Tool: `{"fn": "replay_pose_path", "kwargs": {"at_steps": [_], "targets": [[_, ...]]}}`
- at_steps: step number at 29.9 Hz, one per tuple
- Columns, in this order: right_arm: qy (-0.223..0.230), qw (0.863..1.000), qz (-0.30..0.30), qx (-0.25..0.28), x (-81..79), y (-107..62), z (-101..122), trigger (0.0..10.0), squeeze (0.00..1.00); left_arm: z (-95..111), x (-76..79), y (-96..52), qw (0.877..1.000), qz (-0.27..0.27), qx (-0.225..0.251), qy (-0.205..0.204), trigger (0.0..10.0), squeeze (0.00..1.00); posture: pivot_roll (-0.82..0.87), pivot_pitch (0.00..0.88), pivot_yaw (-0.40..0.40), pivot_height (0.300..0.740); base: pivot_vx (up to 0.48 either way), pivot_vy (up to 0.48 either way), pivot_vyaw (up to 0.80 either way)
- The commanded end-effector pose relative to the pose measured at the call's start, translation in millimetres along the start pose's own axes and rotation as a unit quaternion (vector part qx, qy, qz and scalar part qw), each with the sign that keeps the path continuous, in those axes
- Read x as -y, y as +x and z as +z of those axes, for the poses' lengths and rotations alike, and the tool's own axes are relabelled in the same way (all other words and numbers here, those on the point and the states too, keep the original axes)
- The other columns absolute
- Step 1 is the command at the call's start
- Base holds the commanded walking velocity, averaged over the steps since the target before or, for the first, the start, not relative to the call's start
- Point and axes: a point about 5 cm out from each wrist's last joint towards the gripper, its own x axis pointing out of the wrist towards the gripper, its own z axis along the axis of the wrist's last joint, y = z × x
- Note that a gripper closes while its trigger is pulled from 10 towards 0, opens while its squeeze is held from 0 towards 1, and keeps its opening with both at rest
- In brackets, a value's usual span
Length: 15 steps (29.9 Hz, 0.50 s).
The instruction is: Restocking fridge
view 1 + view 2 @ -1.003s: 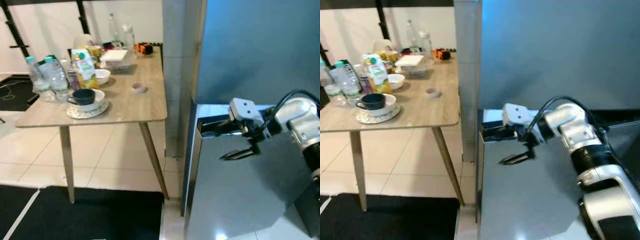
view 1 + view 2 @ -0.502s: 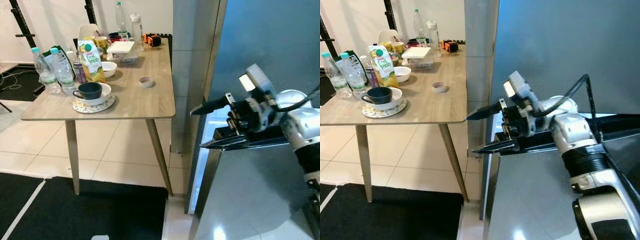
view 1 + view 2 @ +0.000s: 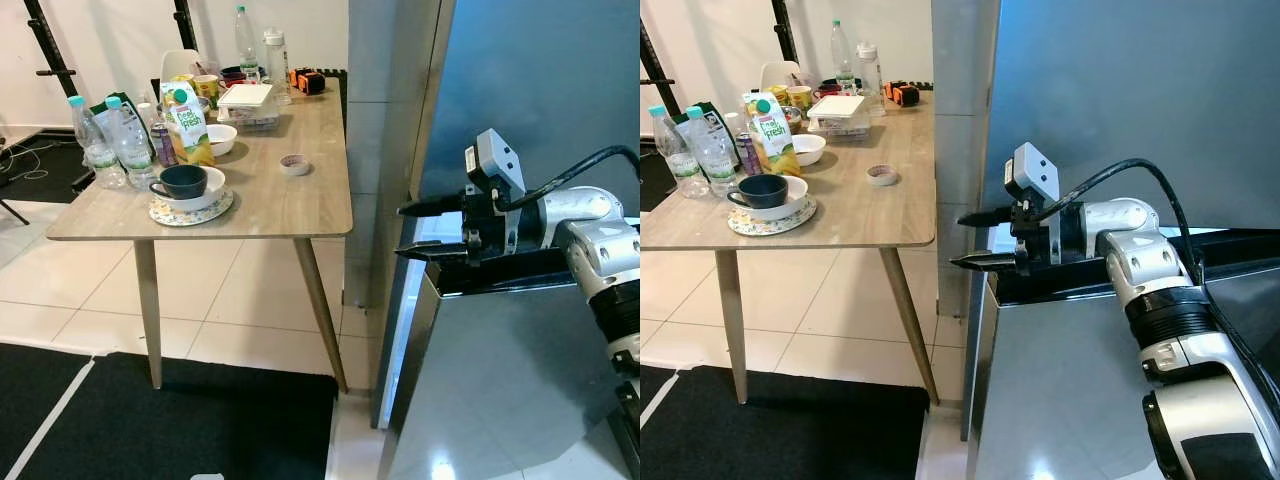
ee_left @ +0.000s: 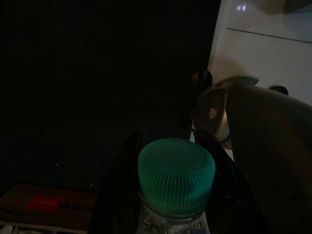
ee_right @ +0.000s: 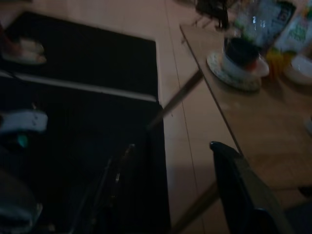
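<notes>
Right tool (image 3: 408, 231) is sticking out sideways at the front edge of the fridge door (image 3: 500, 390), fingers spread moderately apart with nothing between them, upper finger (image 3: 432, 207) pointing toward the bench (image 3: 290, 205) and the lower one just above the door's top corner. Can't tell if it actually touches the door edge. Left tool (image 4: 170, 195) is down in the dark, and its wrist view has a clear bottle (image 4: 171, 222) with a green ribbed cap (image 4: 176, 173) sitting right between the two black fingers, so it's clamped on that bottle. Over on the bench, well apart from the fridge, there's a juice carton (image 3: 188, 127), two water bottles (image 3: 104, 143) at the far left corner, a dark cup (image 3: 184, 181) in a white bowl on a patterned plate (image 3: 190, 211), a roll of tape near the middle, and a lidded container (image 3: 247, 103) further back. Black mat (image 3: 170, 420) on the floor under the bench legs.
</notes>
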Motion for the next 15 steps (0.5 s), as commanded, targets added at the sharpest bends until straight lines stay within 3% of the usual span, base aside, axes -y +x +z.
{"fn": "replay_pose_path", "kwargs": {"at_steps": [1, 3, 4, 8, 14, 15], "targets": [[-0.026, 0.999, -0.007, -0.027, 4.4, -0.8, 3, 0.0, 0.00, -4, -3.6, -1.2, 1.000, 0.004, -0.006, 0.000, 10.0, 0.00, -0.11, 0.000, -0.005, 0.740, 0.000, 0.000, 0.00], [-0.035, 0.998, -0.008, -0.047, 4.6, -1.0, 1, 0.0, 0.00, -5, -3.7, -1.2, 1.000, 0.004, -0.006, 0.000, 10.0, 0.00, -0.11, 0.000, -0.005, 0.740, 0.000, 0.000, 0.00], [-0.056, 0.993, -0.015, -0.107, 5.7, -1.7, -7, 0.0, 0.00, -5, -1.1, -0.9, 1.000, 0.002, -0.006, 0.000, 10.0, 0.00, -0.11, 0.000, -0.005, 0.740, 0.000, 0.000, 0.00], [-0.075, 0.983, -0.029, -0.163, 8.3, -3.8, -15, 0.0, 0.00, -6, 5.7, 0.1, 1.000, -0.001, -0.007, 0.001, 10.0, 0.00, -0.11, 0.000, -0.005, 0.740, 0.000, 0.000, 0.00], [-0.094, 0.974, -0.036, -0.202, 12.0, -6.4, -18, 0.0, 0.00, -11, 2.3, -1.2, 1.000, 0.000, -0.011, 0.002, 10.0, 0.00, -0.11, 0.000, -0.006, 0.740, 0.000, 0.000, 0.00], [-0.100, 0.971, -0.032, -0.213, 12.2, -7.2, -18, 0.0, 0.00, -5, 8.3, 0.7, 1.000, -0.002, -0.007, 0.003, 10.0, 0.00, -0.11, 0.000, -0.006, 0.740, 0.000, 0.000, 0.00]]}}
